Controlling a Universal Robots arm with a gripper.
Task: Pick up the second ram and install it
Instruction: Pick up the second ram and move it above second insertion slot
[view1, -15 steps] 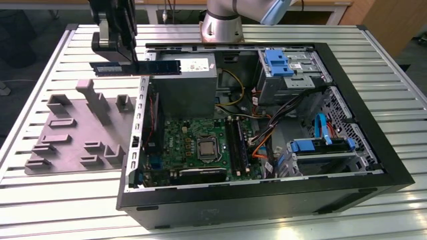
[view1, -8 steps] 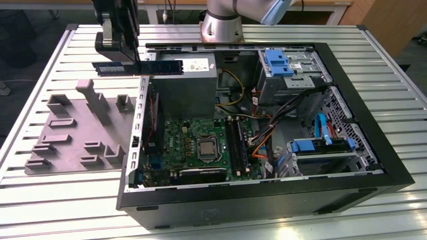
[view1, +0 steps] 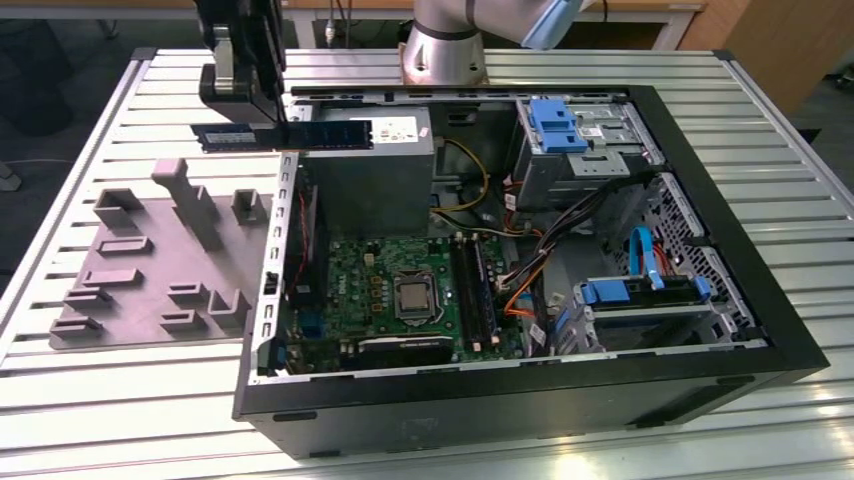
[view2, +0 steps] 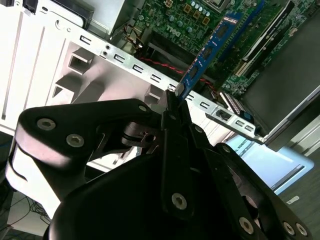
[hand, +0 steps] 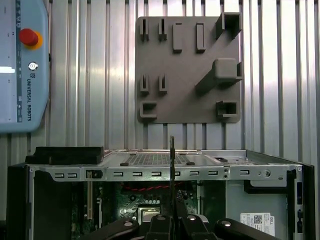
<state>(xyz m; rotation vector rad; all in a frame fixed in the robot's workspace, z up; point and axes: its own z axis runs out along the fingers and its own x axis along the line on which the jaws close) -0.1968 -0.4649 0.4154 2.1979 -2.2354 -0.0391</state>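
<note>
We held the second ram (view1: 327, 134) above the computer case (view1: 750, 295) wall.
Our hand (view1: 256, 122) was clamped on its upper edge, the stick level and its contact edge free, presumably ready for the motherboard (view1: 380, 268) slots.

Your arm's base (view1: 447, 45) stands at the top of the exterior view; the gripper (view1: 264, 118) hangs toward the exterior view's left, pointing straight down. Its fingers (view2: 175, 130) are pressed together on the second ram (view2: 210, 47); in the first wrist view the gripper (hand: 172, 220) pinches the stick edge-on.
</note>
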